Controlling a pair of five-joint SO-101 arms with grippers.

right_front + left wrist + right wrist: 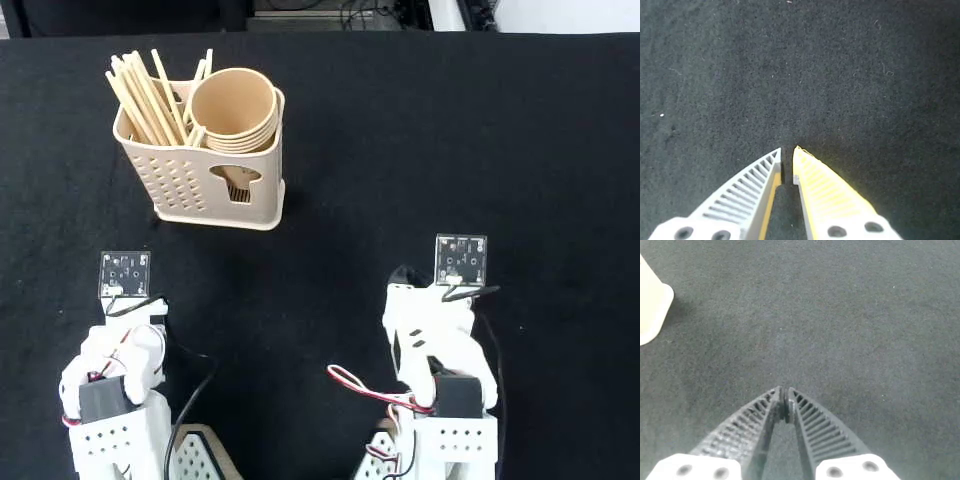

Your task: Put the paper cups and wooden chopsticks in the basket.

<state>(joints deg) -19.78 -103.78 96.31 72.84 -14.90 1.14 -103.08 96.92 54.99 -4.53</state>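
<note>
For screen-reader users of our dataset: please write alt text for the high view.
A beige perforated basket at the far left of a black table holds a stack of paper cups and a bundle of wooden chopsticks. Two white arms sit at the near edge, apart from the basket.

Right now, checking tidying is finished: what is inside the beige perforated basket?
Nested tan paper cups and a bundle of wooden chopsticks; the beige plastic basket mostly hides their lower parts and its floor.
</note>
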